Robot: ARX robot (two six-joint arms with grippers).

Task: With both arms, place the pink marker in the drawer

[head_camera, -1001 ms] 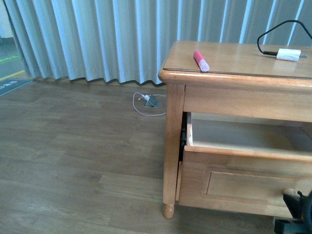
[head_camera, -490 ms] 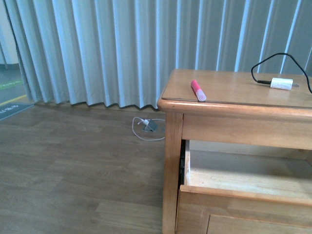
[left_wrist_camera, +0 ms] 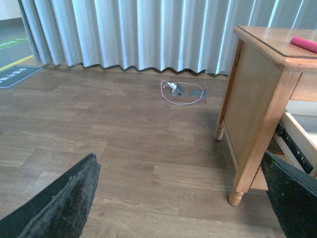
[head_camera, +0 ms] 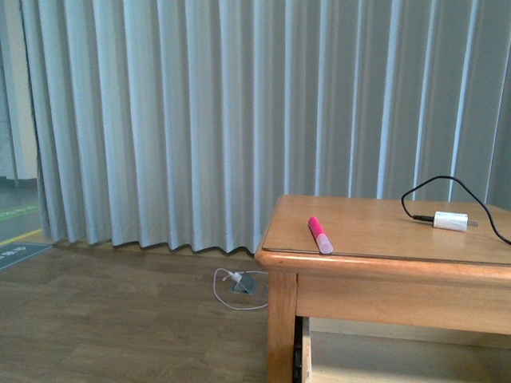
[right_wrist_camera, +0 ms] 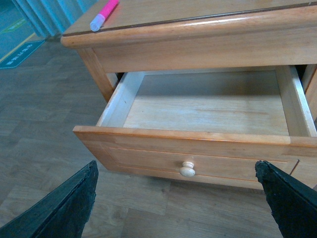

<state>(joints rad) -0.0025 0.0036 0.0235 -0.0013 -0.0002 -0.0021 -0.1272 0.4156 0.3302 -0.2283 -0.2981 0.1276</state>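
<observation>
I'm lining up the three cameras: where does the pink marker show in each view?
Front: pink marker on the cabinet top, near its front edge.
Left wrist: its pink end, cut off by the frame.
Right wrist: marker above the open drawer.
Shared: the cabinet top.

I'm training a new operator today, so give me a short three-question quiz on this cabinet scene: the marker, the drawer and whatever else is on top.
1. True or false: the pink marker already lies inside the drawer.
2. Pick one. The drawer is: A, shut; B, pulled open with nothing showing inside; C, open with a cable coiled inside.
3. Short answer: what else rests on the cabinet top besides the marker?

Key:
1. False; it lies on the cabinet top, near the front edge.
2. B.
3. The white charger plug.
</observation>
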